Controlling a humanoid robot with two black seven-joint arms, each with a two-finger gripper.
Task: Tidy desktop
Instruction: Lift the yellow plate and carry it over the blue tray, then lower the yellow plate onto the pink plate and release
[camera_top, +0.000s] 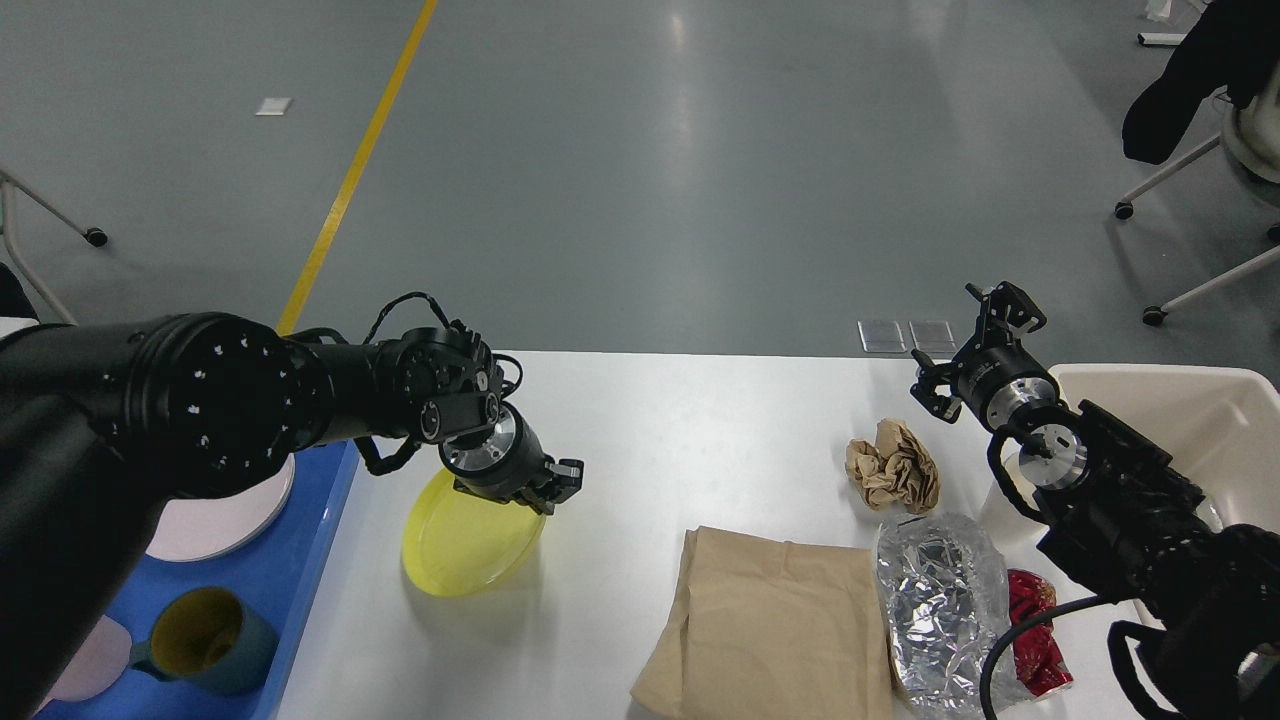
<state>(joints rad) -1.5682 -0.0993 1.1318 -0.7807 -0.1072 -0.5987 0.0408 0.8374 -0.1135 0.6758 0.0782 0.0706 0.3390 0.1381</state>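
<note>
No legible text, labels, brands, numbers or signs anywhere in view.

A lab or industrial test hall: beyond the white surface (700, 420) stretches bare grey floor (640, 170) with a yellow lane line (350, 175), and wheeled chairs (1200, 180) to its right.

Left end effector (552, 487) seemingly clamped; right end effector (968, 345) spread.
</note>
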